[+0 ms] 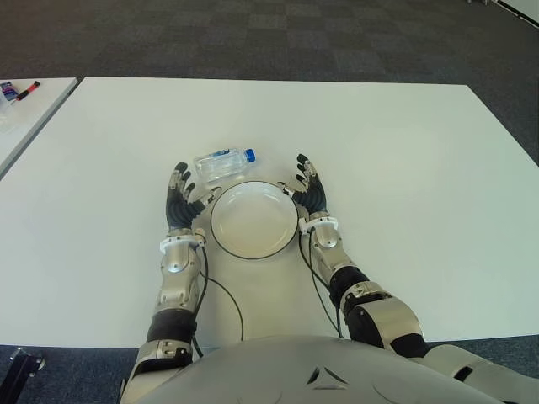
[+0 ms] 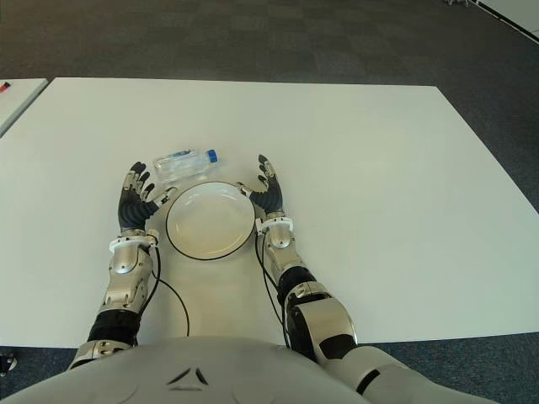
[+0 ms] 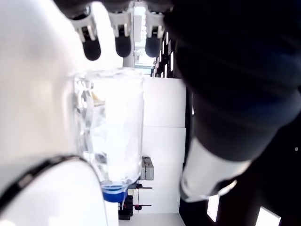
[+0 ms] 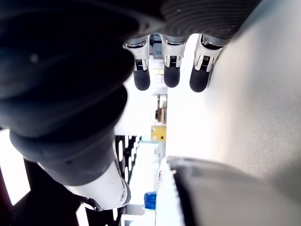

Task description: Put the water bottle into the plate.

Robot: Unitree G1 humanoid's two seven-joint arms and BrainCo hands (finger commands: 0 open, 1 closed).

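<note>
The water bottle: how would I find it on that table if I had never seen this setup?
On the big white table, find the round white plate with a dark rim between the robot's hands. Just beyond its far edge lies a small clear plastic water bottle, on its side, with the only blue cap in view.

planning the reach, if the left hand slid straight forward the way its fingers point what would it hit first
Probably the water bottle: it lies on its side just beyond the open left hand, slightly toward the plate. The hand might only clip the bottle's base end; depth is unclear.

The items (image 1: 18, 89) on the side table (image 1: 34, 118), cut by the edge, are too small to identify.
</note>
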